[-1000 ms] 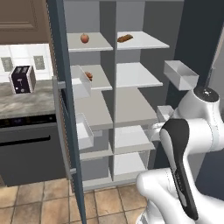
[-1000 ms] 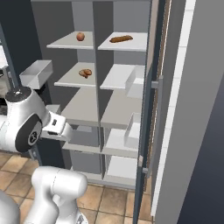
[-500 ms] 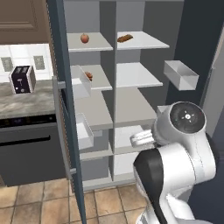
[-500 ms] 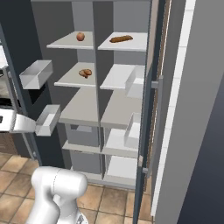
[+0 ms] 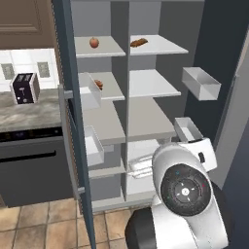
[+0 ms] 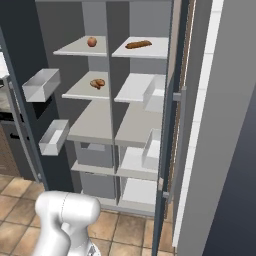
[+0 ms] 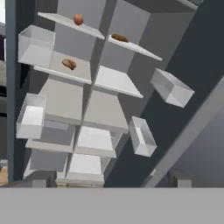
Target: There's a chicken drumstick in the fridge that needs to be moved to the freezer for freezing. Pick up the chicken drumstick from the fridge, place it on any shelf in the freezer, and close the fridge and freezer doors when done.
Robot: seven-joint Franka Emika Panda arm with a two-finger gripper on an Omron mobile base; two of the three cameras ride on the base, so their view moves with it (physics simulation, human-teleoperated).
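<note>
Swung low and back, the arm now faces both compartments; tool spread wide, empty; chicken drumstick [image 7: 69,64] lies far, upper left, second shelf.

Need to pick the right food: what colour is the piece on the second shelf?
Glossy orange-brown; the drumstick shows best in the right base view.

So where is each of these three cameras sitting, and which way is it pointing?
Left base view: behind the arm, to its left, looking forward at the open fridge and freezer; the arm's white body rises at lower right.
Right base view: behind to its right, facing the same shelves; the arm shows at lower left.
Hand view: on the hand, tilted, looking up at the shelves.
Shared: all three show the drumstick, the apple above it and the brown stick food.
</note>
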